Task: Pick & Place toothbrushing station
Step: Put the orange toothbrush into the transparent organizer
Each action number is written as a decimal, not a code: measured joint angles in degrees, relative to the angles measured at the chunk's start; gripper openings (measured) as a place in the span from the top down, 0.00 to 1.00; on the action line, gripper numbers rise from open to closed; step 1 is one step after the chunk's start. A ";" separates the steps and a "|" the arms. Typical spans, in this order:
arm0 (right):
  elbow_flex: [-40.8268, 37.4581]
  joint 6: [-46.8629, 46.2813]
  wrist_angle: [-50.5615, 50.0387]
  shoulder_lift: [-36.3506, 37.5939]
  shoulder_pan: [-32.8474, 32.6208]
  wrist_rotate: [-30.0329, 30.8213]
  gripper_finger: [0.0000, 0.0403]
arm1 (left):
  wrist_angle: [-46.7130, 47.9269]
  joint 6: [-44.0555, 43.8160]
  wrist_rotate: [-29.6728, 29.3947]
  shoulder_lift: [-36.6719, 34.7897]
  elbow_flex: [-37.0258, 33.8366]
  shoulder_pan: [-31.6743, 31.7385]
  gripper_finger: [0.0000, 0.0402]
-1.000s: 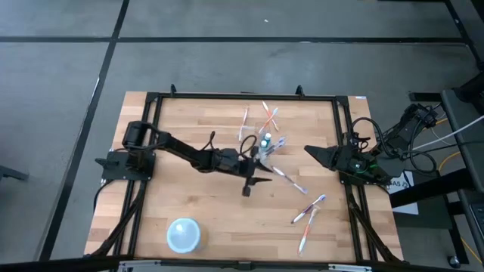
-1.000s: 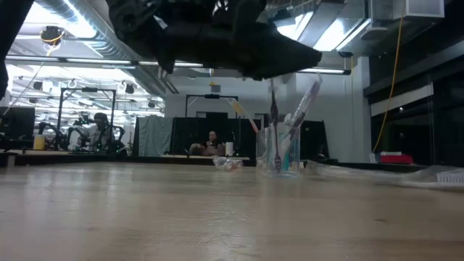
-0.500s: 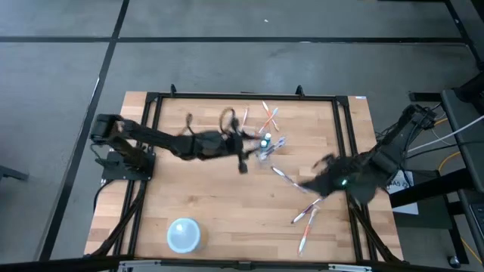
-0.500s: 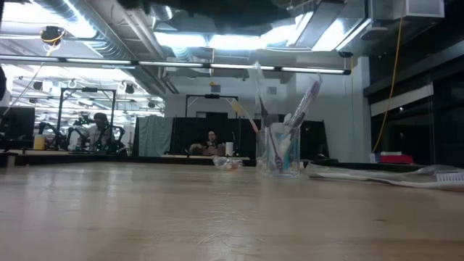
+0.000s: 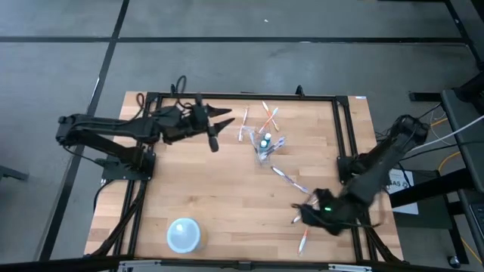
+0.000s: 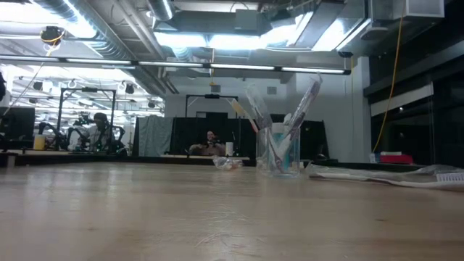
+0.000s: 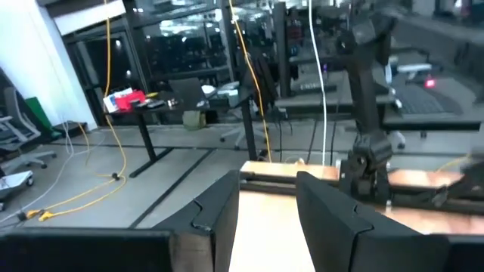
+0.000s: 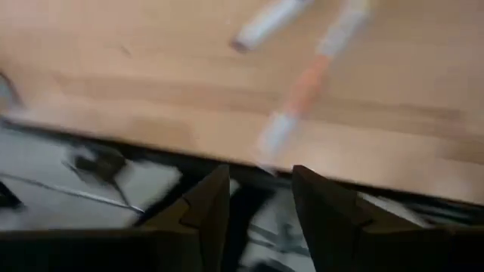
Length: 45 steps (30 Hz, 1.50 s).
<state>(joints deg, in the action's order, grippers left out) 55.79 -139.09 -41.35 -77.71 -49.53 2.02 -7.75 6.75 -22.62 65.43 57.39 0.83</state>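
Two end effectors, both released and empty. Left end effector point(image 5: 221, 127) hangs over the far-left part of the counter point(image 5: 219, 196), near the far edge, well apart from the cup. Left wrist view: its dark fingers point(image 7: 219, 219) stand apart with bare gap between them, nothing gripped, looking across the counter at the other arm's base. Right end effector point(image 5: 302, 214) sits low over the near-right part of the counter, just beside two loose toothbrushes point(image 5: 309, 205). Right wrist view: fingers point(image 8: 208, 208) parted, nothing between; a blurred orange-accent toothbrush point(image 8: 306, 87) and a white one point(image 8: 266, 23) lie on the wood ahead, close to the counter's edge.

Clear cup point(image 5: 264, 149) stands upright around the middle of the counter, a bit toward the far edge, several toothbrushes in it plus two teal tubes point(image 5: 265, 141). Low view: cup point(image 6: 279, 152) upright, brush handles point(image 6: 304, 98) fanning out of the top, leaning different ways.

Loose toothbrushes on the counter: one point(image 5: 244, 123) and a crossed pair point(image 5: 268, 115) near the far edge beyond the cup, one point(image 5: 288, 179) between the cup and the right end effector, two point(image 5: 305, 240) by the near-right corner. Low view shows one more lying flat point(image 6: 384, 177) at the right.

Pale blue bowl point(image 5: 184, 235) sits near the near edge, left of middle, well apart from both arms. A person point(image 6: 211, 142) sits in the room far behind.
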 joint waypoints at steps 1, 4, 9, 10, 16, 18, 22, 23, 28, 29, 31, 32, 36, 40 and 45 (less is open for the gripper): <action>0.00 0.04 1.96 -1.66 1.38 0.30 0.64 | 0.27 0.02 0.00 -0.64 0.00 -0.11 0.68; 0.00 0.66 4.44 -6.44 3.98 0.95 0.67 | 1.50 -0.01 -0.03 -2.24 0.00 -1.02 0.68; 0.00 0.39 2.45 -12.53 3.64 -1.07 0.71 | 2.60 -1.07 0.07 -4.60 0.00 -3.67 0.68; 0.00 0.37 2.10 -13.55 3.39 -1.46 0.72 | 3.04 -1.30 0.04 -5.05 0.00 -4.30 0.68; -0.02 0.22 0.82 -17.76 2.22 -4.02 0.73 | 5.27 -1.51 -0.43 -7.60 0.00 -8.01 0.68; 0.00 0.22 0.32 -18.34 1.81 -4.45 0.73 | 5.97 -1.61 -1.19 -8.40 0.00 -9.33 0.68; 0.00 0.22 -1.91 -19.16 1.46 -4.83 0.73 | 6.63 -1.57 -3.33 -9.31 0.00 -11.56 0.68; 0.00 0.23 -2.48 -19.45 1.40 -4.85 0.73 | 6.46 -1.56 -3.42 -9.37 0.00 -11.91 0.68; 0.00 0.44 -2.97 -21.63 0.49 -4.76 0.73 | 6.28 -1.56 -3.55 -9.75 0.00 -13.01 0.68; 0.00 0.46 -2.42 -22.11 0.39 -4.76 0.73 | 6.27 -1.56 -3.71 -9.75 0.00 -13.19 0.68; 0.08 0.46 -1.47 -23.16 0.28 -4.64 0.73 | 6.31 -1.60 -4.52 -9.70 0.00 -13.64 0.68; 0.17 0.49 -1.11 -23.64 0.26 -4.52 0.73 | 6.27 -1.60 -4.83 -9.71 0.00 -13.85 0.68; 0.40 1.02 0.49 -25.01 0.17 -3.26 0.74 | 5.80 -1.67 -4.98 -9.70 0.00 -14.32 0.68; 0.42 2.31 2.22 -25.16 1.55 0.69 0.86 | 5.31 -2.97 -5.58 -9.70 0.00 -14.35 0.68; 1.48 4.23 2.71 -25.71 3.87 12.93 0.97 | 4.77 -3.47 -7.35 -9.70 0.00 -14.35 0.68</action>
<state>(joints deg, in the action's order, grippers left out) 57.27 -134.85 -38.63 -103.42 -45.66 14.95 -2.98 3.28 -29.96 55.72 57.39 -13.52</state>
